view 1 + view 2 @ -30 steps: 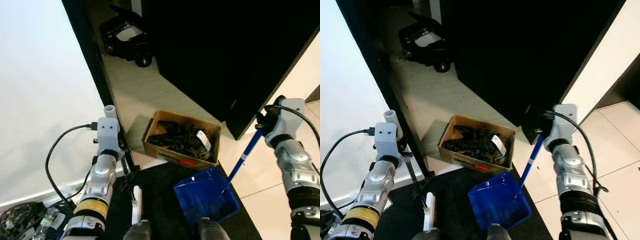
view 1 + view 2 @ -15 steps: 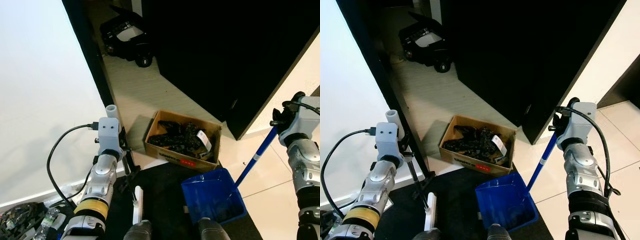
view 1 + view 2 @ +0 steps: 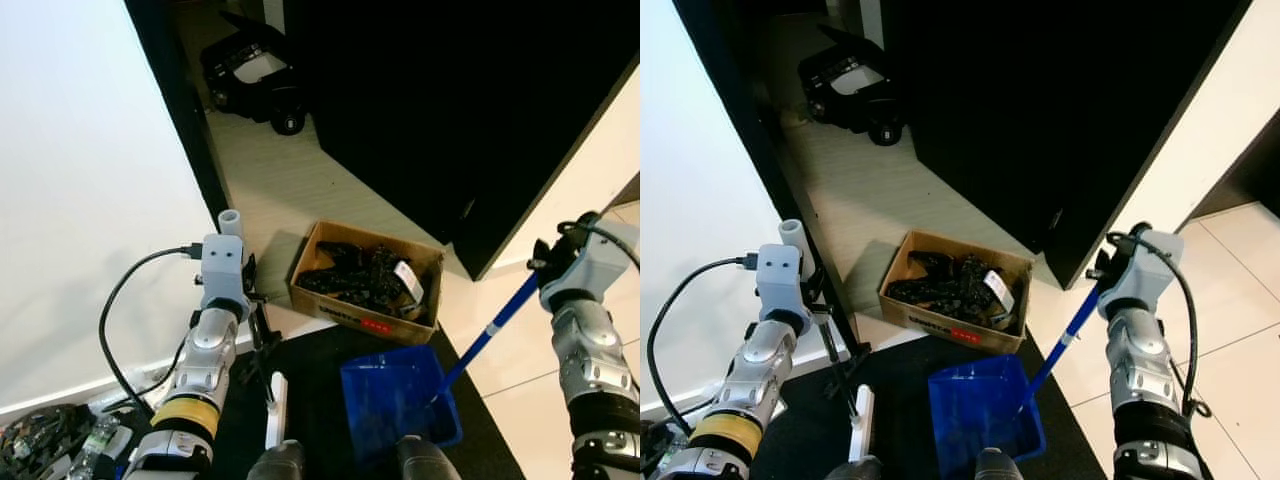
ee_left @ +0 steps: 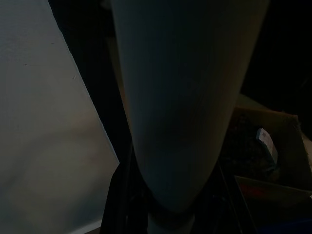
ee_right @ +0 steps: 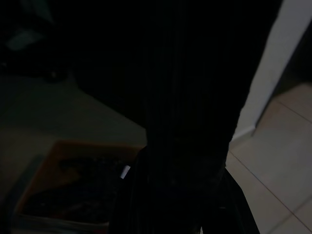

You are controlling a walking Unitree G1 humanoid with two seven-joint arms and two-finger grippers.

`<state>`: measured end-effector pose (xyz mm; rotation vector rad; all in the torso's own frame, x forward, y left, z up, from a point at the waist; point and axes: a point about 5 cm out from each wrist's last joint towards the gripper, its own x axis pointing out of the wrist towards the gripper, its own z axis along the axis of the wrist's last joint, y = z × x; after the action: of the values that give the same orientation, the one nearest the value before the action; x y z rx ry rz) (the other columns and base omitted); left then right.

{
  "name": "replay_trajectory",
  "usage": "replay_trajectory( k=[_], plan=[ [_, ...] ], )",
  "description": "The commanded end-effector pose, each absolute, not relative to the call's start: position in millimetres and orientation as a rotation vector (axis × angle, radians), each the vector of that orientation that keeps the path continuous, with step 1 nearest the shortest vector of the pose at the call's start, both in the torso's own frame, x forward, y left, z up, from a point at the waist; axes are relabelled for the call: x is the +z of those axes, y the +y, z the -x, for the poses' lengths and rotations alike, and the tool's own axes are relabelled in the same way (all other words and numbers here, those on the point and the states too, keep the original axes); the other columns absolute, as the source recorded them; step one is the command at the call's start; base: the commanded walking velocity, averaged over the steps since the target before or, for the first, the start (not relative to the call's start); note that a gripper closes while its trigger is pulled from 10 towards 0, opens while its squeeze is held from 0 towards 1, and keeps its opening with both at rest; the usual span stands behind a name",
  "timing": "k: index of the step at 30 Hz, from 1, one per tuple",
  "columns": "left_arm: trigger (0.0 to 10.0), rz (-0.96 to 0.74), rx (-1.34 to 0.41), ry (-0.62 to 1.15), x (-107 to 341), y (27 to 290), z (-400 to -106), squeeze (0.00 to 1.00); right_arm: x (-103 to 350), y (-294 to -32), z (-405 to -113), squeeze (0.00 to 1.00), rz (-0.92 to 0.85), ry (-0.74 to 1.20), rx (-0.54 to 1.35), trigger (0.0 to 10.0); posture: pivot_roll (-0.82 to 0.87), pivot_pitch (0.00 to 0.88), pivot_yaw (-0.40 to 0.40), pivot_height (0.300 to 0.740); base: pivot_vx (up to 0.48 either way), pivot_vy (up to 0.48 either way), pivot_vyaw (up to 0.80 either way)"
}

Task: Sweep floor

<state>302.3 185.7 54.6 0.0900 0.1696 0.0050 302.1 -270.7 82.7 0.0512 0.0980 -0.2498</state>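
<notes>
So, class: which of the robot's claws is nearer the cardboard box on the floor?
The left one. The left claw, holding a white handle, is just left of the cardboard box; the right claw grips the blue dustpan's handle off to its right.

An open brown cardboard box (image 3: 365, 287) of dark jumbled items sits mid-frame on pale flooring; a black wheeled case (image 3: 250, 75) lies upper left, beside a white wall (image 3: 80, 200).
</notes>
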Motion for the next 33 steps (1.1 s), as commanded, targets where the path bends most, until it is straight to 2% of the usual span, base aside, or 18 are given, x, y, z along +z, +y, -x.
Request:
replay_trajectory(
  k=[1,10,12,17,22,23,24,25,33],
  plan=[
    [10.0,-0.114,-0.005,0.224,44,185,-296,0.0,83,-276,-299,0.0,-0.045,0.086,-0.276,10.0,-0.02,0.081,-0.006,0.74,0.0,0.0,0.0],
    [10.0,-0.119,-0.028,0.25,39,184,-292,0.0,79,-286,-292,0.0,-0.019,0.1,-0.304,10.0,-0.02,0.086,-0.001,0.74,0.0,0.0,0.0],
    [10.0,-0.129,-0.045,0.265,36,183,-290,0.0,83,-310,-284,0.0,0.007,0.096,-0.389,10.0,-0.02,0.089,0.001,0.74,0.0,0.0,0.0],
    [10.0,-0.124,-0.043,0.266,37,183,-291,0.0,87,-320,-283,0.0,0.003,0.09,-0.426,10.0,-0.02,0.089,0.001,0.74,0.0,0.0,0.0],
    [10.0,-0.098,-0.033,0.27,37,181,-292,0.0,84,-312,-286,0.0,-0.014,0.097,-0.402,10.0,-0.02,0.09,-0.001,0.74,0.0,0.0,0.0],
    [10.0,-0.074,-0.028,0.272,36,180,-292,0.0,78,-297,-288,0.0,-0.047,0.107,-0.371,10.0,-0.02,0.089,-0.004,0.74,0.0,0.0,0.0],
    [10.0,-0.074,-0.028,0.272,36,180,-292,0.0,78,-297,-288,0.0,-0.047,0.107,-0.371,10.0,-0.02,0.089,-0.004,0.74,0.0,0.0,0.0],
    [10.0,-0.065,-0.03,0.274,36,179,-292,0.0,72,-283,-290,0.0,-0.062,0.118,-0.337,10.0,-0.02,0.09,-0.005,0.74,0.0,0.0,0.0],
    [10.0,-0.064,-0.033,0.277,35,179,-290,0.0,65,-276,-289,0.0,-0.064,0.135,-0.321,10.0,-0.02,0.092,-0.006,0.74,-0.031,0.0,0.0]
  ],
)
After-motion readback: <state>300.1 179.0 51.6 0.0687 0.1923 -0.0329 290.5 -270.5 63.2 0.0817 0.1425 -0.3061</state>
